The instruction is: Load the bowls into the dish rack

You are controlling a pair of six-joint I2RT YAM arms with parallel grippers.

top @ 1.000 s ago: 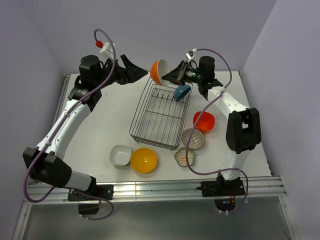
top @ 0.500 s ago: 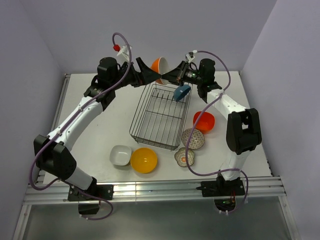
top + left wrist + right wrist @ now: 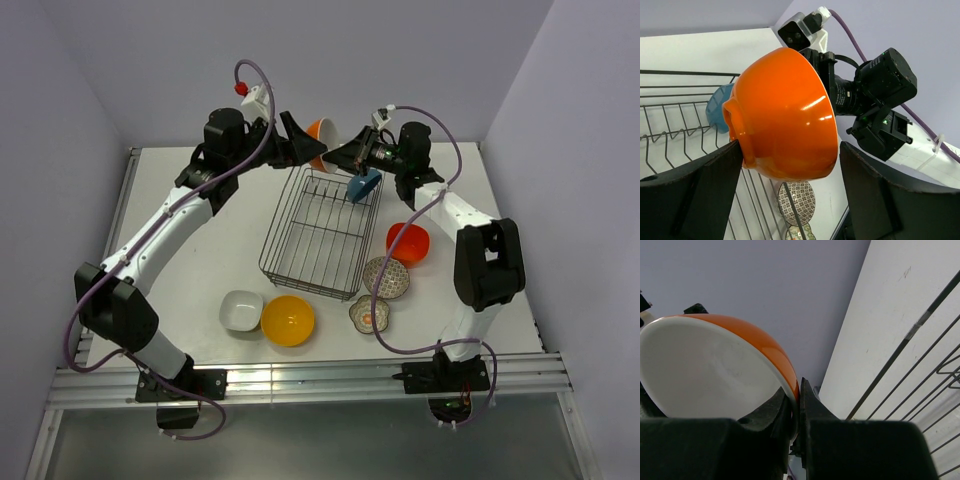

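Orange bowl (image 3: 785, 115) in right claw (image 3: 799, 390), left claw (image 3: 787, 156) straddling, maybe touching

Left arm (image 3: 160, 225): stretched toward the far edge.
Left gripper (image 3: 789, 150): jaws spread wide, flanking the glossy orange round bowl (image 3: 785, 115).
Right arm (image 3: 455, 212): elbow bent, forearm reaching left.
Right gripper (image 3: 799, 390): pinched onto that bowl's rim.

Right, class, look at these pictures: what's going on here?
The right gripper pinches the rim of an orange bowl, holding it on edge up near the far end of the dish rack. The left gripper has its jaws wide open either side of that bowl. A blue bowl already leans inside the rack.
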